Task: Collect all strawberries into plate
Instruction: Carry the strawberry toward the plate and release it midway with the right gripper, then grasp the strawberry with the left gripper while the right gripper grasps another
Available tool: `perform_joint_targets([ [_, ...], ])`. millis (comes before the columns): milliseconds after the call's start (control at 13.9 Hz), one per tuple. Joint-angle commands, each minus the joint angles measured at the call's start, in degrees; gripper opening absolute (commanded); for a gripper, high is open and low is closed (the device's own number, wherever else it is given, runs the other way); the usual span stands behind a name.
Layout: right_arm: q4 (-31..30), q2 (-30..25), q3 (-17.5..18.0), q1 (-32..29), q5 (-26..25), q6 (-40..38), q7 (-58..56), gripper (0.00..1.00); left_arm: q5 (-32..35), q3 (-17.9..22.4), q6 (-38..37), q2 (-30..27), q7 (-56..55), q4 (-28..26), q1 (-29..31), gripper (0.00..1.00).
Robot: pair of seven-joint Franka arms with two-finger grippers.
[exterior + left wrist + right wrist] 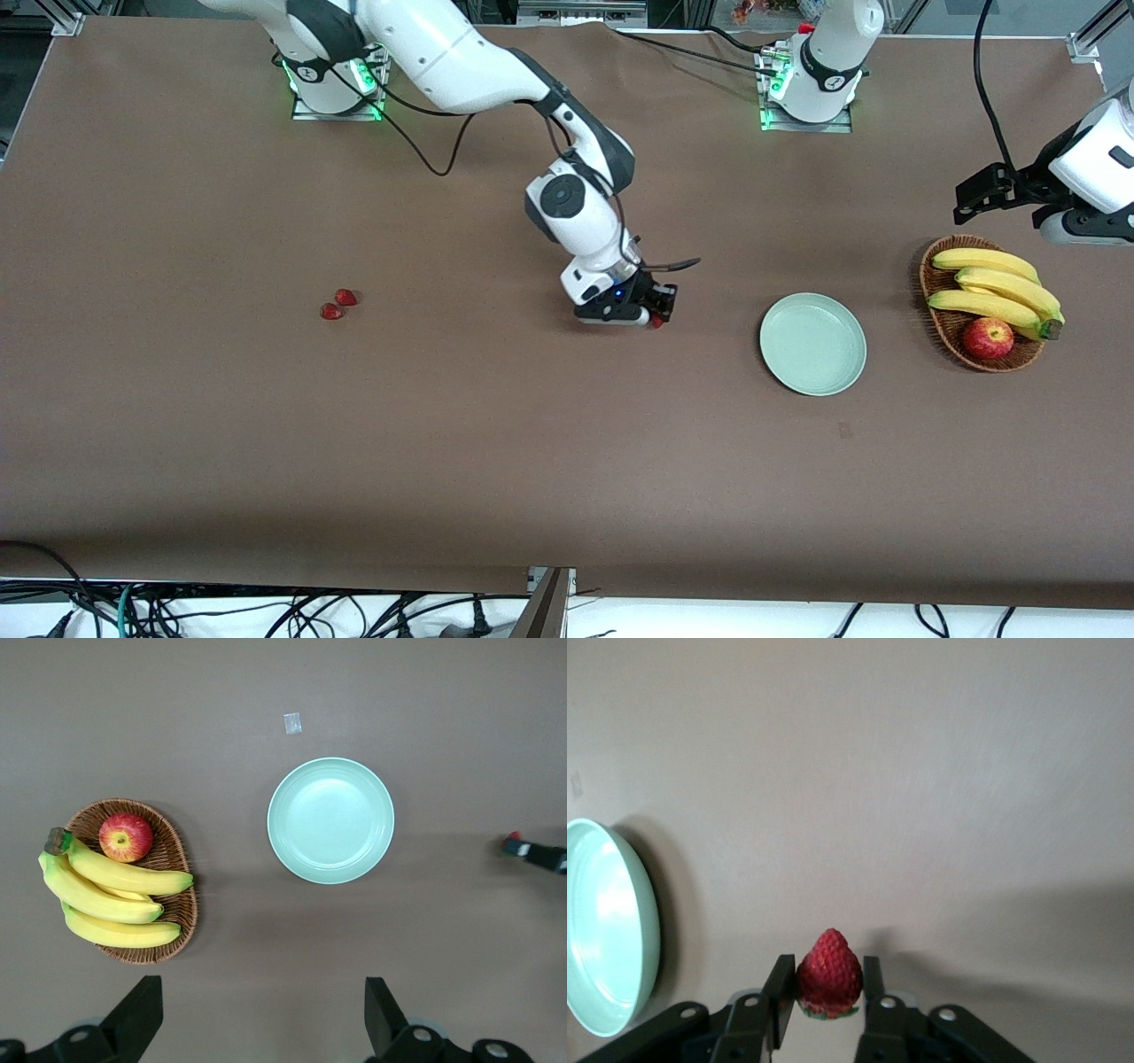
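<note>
My right gripper (658, 316) is shut on a strawberry (829, 975), low over the bare table between the other berries and the plate; the berry shows red at the fingertips (656, 322). Two more strawberries (345, 297) (330, 311) lie side by side on the table toward the right arm's end. The pale mint-green plate (812, 344) is empty; it also shows in the left wrist view (330, 819) and at the edge of the right wrist view (602, 921). My left gripper (967, 202) is open and empty, held high by the basket (261, 1020).
A brown wicker basket (939, 330) with bananas (997, 285) and a red apple (988, 338) stands beside the plate toward the left arm's end. A small pale patch (844, 431) marks the cloth nearer the camera than the plate.
</note>
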Motion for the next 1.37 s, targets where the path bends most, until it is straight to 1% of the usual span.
perform_joint_targets([
  [0, 3.46, -0.90, -0.44, -3.01, 0.77, -7.27, 0.03, 0.67, -0.39, -0.09, -1.16, 1.00, 0.29, 1.70, 0.06, 1.00],
  [72, 3.81, -2.65, -0.44, -4.59, 0.59, -15.24, -0.41, 0.71, -0.39, -0.10, -1.07, 1.17, 0.29, 1.79, 0.14, 1.00],
  [144, 3.82, -5.54, -0.62, -6.61, 0.50, -21.85, -1.19, 0.76, -0.39, -0.01, -1.07, 1.17, 0.37, 1.79, 0.14, 1.00],
  [216, 3.64, -8.88, -0.53, -9.50, 0.59, -27.05, -3.64, 0.86, -0.30, -0.01, -1.07, 1.17, 0.38, 1.79, 0.14, 1.00],
  [288, 3.55, -10.48, -0.53, -11.79, 0.59, -32.67, -7.06, 0.99, -0.39, -0.01, -1.07, 1.17, 0.38, 1.79, 0.14, 1.00],
  [360, 3.55, -12.32, -0.88, -13.82, 0.33, -38.12, -11.44, 1.00, -0.30, -0.01, -1.07, 1.17, 0.38, 1.79, 0.14, 1.00],
  [504, 2.24, -14.79, -1.84, -18.12, -0.20, -46.13, -20.41, 1.00, -0.30, -0.01, -1.16, 1.17, 0.38, 1.79, 0.14, 1.00],
  [576, 0.49, -16.80, -3.85, -19.19, -0.38, -49.91, -24.71, 1.00, -0.39, -0.01, -1.16, 1.17, 0.38, 1.71, 0.14, 1.00],
  [648, -2.66, -18.91, -7.61, -19.20, -1.07, -53.26, -29.19, 1.00, -0.39, -0.01, -1.16, 1.17, 0.38, 1.70, 0.14, 1.00],
  [720, -7.39, -21.71, -10.00, -19.03, -2.99, -54.42, -32.54, 1.00, -0.39, -0.01, -1.16, 1.17, 0.46, 1.70, 0.14, 1.00],
  [864, -20.98, -29.70, -11.51, -19.11, -10.28, -52.25, -34.24, 1.00, -0.30, -0.01, -1.60, 2.39, 0.64, 1.70, -0.20, 1.00],
  [936, -28.45, -33.65, -12.99, -19.03, -11.18, -48.93, -35.03, 1.00, -0.13, -0.18, -3.34, 4.06, 0.64, 1.79, -0.73, 1.00],
  [1008, -35.49, -36.39, -14.66, -19.02, -11.19, -45.24, -36.34, 1.00, -0.56, -0.27, -4.58, 4.42, 0.90, 1.97, -0.56, 1.00],
  [1081, -40.86, -37.64, -15.98, -19.11, -11.01, -42.33, -36.97, 1.00, -2.31, -0.18, -5.37, 4.77, 0.90, 1.97, -0.65, 1.00],
  [1225, -49.67, -38.96, -17.66, -19.20, -10.66, -35.83, -37.06, 0.99, -3.46, -0.18, -7.91, 7.75, 0.90, 1.53, -0.47, 1.00],
  [1297, -52.41, -39.23, -18.45, -19.29, -10.66, -33.10, -37.15, 0.98, -4.60, -0.36, -8.19, 9.42, 0.21, 1.01, -0.99, 1.00],
])
